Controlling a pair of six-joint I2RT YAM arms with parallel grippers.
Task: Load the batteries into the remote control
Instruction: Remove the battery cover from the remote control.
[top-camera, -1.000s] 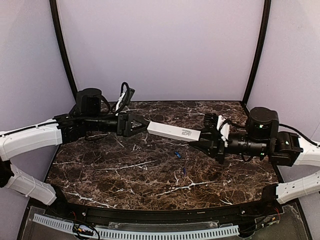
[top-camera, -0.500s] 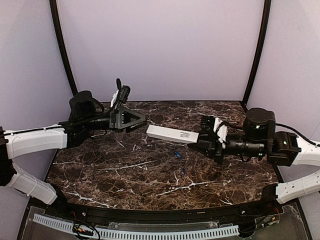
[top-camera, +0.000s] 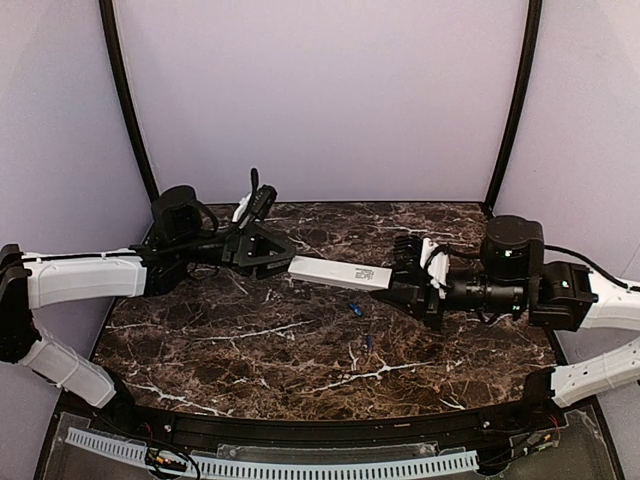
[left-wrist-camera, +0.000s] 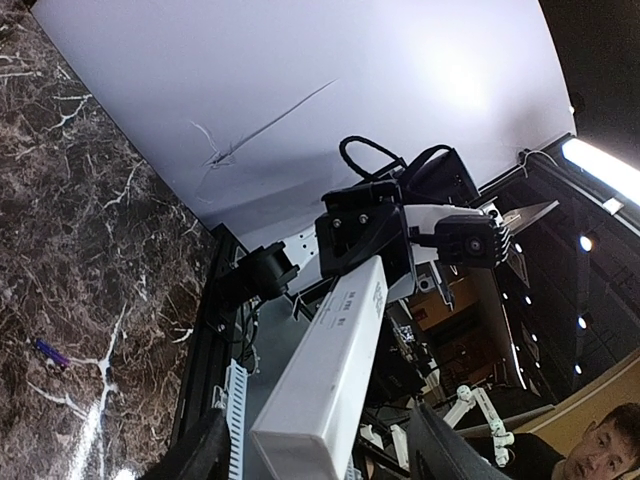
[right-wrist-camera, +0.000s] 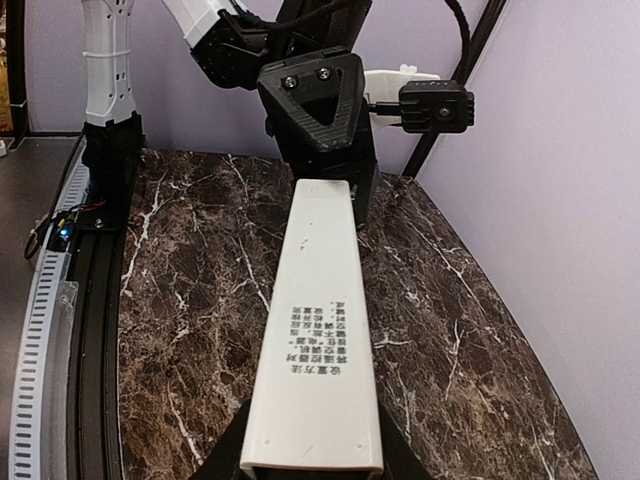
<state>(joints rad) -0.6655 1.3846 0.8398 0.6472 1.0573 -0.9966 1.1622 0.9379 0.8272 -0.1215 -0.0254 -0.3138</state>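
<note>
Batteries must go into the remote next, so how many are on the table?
2. One battery lies on the marble table just below the raised remote control; the second battery lies slightly nearer the front edge. More could be hidden.

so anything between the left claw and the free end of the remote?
Nothing visible. The left claw sits open at the free end of the remote control; the right claw grips the other end.
</note>
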